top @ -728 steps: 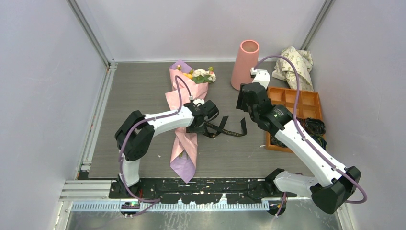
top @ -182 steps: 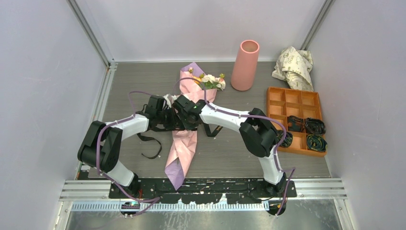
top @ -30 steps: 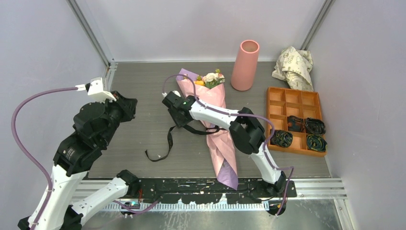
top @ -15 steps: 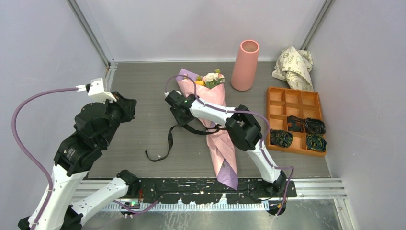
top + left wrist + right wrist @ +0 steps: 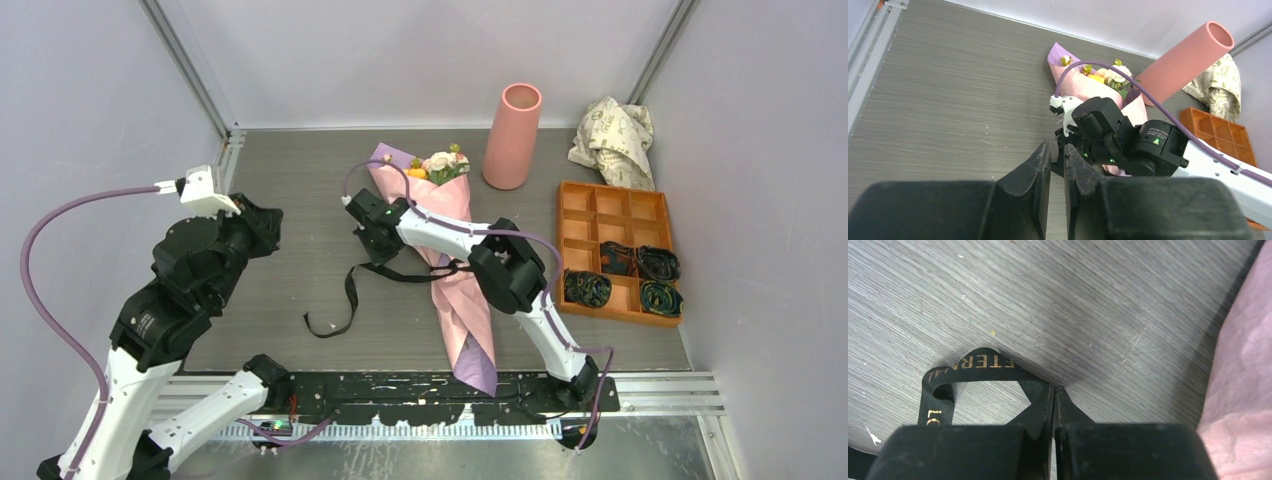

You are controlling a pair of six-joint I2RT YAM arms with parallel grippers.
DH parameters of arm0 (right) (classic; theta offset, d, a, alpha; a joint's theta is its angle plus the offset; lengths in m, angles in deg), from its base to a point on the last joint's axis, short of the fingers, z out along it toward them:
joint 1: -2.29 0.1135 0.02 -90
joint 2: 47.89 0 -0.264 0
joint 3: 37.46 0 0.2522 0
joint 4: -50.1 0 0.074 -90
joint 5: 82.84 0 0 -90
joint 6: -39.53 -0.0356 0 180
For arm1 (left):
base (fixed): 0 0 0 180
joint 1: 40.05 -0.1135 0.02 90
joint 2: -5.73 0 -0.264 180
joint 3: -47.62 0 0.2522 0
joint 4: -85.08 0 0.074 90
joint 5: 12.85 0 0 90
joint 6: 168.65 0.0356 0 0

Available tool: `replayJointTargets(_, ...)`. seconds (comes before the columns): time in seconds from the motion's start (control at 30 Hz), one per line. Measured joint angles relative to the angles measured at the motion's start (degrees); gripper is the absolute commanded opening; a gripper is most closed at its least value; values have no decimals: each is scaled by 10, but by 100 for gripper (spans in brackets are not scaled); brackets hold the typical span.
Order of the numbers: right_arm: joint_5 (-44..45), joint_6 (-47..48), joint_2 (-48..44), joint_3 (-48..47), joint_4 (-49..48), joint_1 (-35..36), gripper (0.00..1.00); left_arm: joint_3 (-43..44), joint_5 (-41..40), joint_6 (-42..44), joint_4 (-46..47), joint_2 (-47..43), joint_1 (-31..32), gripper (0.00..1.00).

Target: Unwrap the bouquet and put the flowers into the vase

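The bouquet (image 5: pixel 462 320) lies flat on the bench (image 5: pixel 290 180), a little right of centre. Its narrow tail points at the arm bases and its wide end points at the back wall. The flowers (image 5: pixel 440 162) show at that wide end, inside the pink and lilac paper. The salmon-pink vase (image 5: pixel 510 140) stands upright just right of the blooms, close to them but apart.

The right arm reaches across the cone's middle to its left side. The right pincer (image 5: pixel 1053 390) is down at the bench surface, its fingers pressed together. The black ribbon (image 5: pixel 975 364), printed with gold letters, runs into the seam between the tips, so it looks pinched there, though the tips hide the contact itself. In the overhead view the ribbon crosses the cone's waist, and a loose tail curls away to the left over the bench.

The left pincer (image 5: pixel 1057 150) hangs raised over the left part of the bench, well clear of the bouquet. It is nearly clenched, with a thin slit between its fingers and nothing in it.

Crumpled cream printed paper (image 5: pixel 612 130) sits in the far right corner. Nearer than that is an orange compartment tray (image 5: pixel 610 215), with dark coils (image 5: pixel 645 265) in several of its cells.
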Motion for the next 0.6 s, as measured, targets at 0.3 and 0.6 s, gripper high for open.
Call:
replayJointTargets(0.3, -2, -4, -16, 31, -11, 0, 8, -4, -4, 0, -1, -8, 0, 18)
replayJointTargets(0.6, -2, -8, -37, 38, -4, 0, 49, -9, -4, 0, -2, -8, 0, 18)
